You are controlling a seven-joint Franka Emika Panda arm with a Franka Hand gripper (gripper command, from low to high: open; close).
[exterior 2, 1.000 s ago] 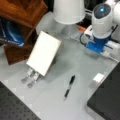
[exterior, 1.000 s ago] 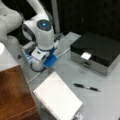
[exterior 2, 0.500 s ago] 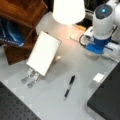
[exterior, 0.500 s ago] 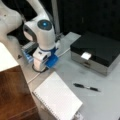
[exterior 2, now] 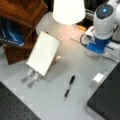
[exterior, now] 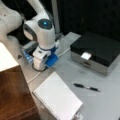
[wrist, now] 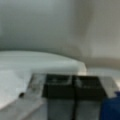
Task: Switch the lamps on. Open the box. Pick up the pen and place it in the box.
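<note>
Cream-white and glowing: lamp shade [exterior 2: 68, 10] lit at a front view's top, warm light spilling onto the grey desk [exterior 2: 75, 62] beneath. Gripper [exterior: 40, 65] down low by the blue-and-white base block at a front view's left, under the white arm's round head [exterior: 45, 25]; seen again in a front view [exterior 2: 98, 47], right of the lamp. Fingers meeting with no visible gap in the wrist view [wrist: 74, 87], so closed on nothing. Box [exterior: 96, 51] shut, black lid down, white tab at the front edge. Pen [exterior: 86, 87] flat on the desk in both front views, just in front of the box, apart from it and untouched. White spiral notepad [exterior: 57, 98] propped nearby, left of the pen.
</note>
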